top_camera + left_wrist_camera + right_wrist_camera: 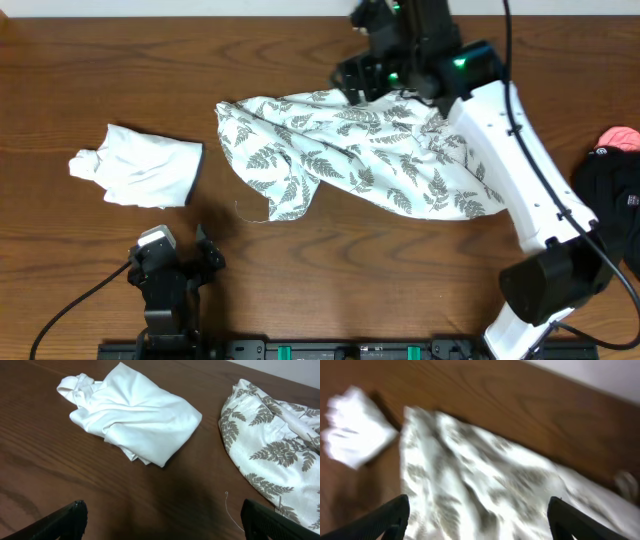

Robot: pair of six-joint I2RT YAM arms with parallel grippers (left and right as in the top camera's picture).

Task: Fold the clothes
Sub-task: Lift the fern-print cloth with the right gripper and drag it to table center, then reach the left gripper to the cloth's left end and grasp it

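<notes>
Wooden table (pixel 100 60), fern-print garment (pixel 350 150) beneath right claw (pixel 478 505), jaws apart

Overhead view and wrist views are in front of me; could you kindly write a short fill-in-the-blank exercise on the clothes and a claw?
1. The large garment is printed all over with grey-green ___ leaves.
2. The small bundle lying apart from it is plain ___.
3. The left claw is ___, not shut, and holds nothing.
Missing words: fern; white; open.
</notes>
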